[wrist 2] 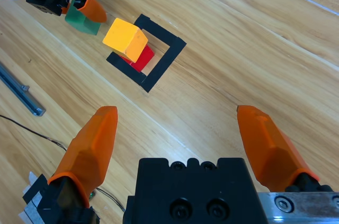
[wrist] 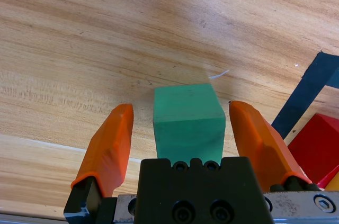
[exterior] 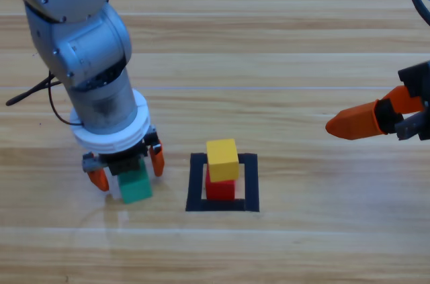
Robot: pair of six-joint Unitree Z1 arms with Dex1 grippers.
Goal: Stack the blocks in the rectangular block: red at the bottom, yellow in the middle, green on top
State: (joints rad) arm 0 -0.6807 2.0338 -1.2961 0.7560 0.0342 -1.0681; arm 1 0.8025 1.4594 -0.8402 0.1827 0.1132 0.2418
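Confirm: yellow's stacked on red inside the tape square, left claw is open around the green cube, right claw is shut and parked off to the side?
One error: the right claw is open, not shut; the right wrist view shows its jaws spread wide. The rest holds: yellow cube on the red cube inside the tape square, left claw open around the green cube.

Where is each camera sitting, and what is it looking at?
High view: sits above the table, looking down on the left tool around the green cube, the yellow cube on the red cube in the black tape square, and the right tool at the right edge.
Left wrist view: sits on the left arm, looking along its open tool at the green cube.
Right wrist view: sits on the right arm, looking past its open tool at the stack.
Both wrist views share the green cube.
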